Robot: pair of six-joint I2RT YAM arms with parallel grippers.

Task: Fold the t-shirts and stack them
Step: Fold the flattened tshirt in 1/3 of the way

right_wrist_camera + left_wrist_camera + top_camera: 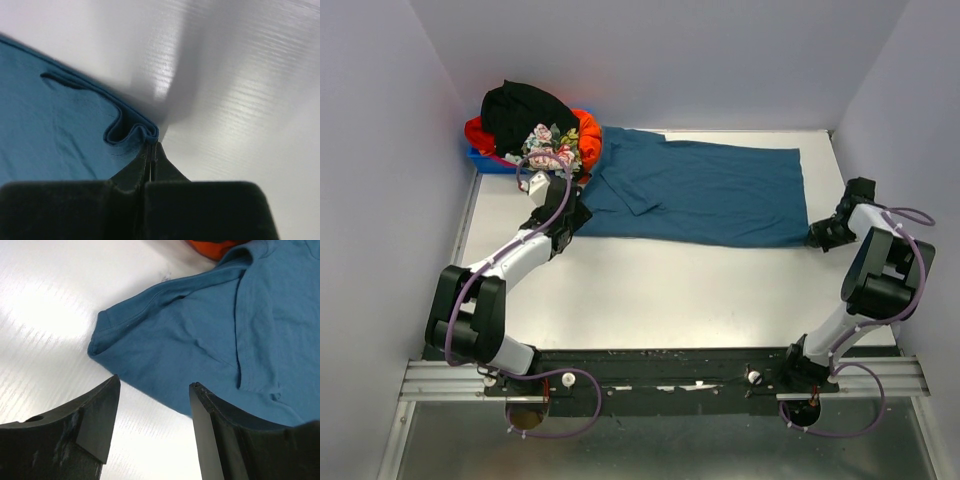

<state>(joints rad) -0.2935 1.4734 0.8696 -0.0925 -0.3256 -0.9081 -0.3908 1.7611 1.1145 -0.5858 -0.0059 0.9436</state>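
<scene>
A: Top view: teal t-shirt (700, 195) spread flat on the counter (650, 290), soft matte knit, sleeve creased; other t-shirts (535, 125) heaped far left.
B: Left wrist: left claw (155, 387) released above the stitched sleeve hem. Both layers may be missed.
A: Right wrist: right claw (151, 150) clenched on the bunched corner, tips only. Slip expected if pulled.

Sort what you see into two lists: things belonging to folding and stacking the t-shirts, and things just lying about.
Belongs to the job:
teal-blue t-shirt, spread flat
black t-shirt, orange-red t-shirt, flowered t-shirt, heaped at the back
right gripper, pinching the teal-blue corner
left gripper, open

Just lying about:
blue bin, under the heap
</scene>
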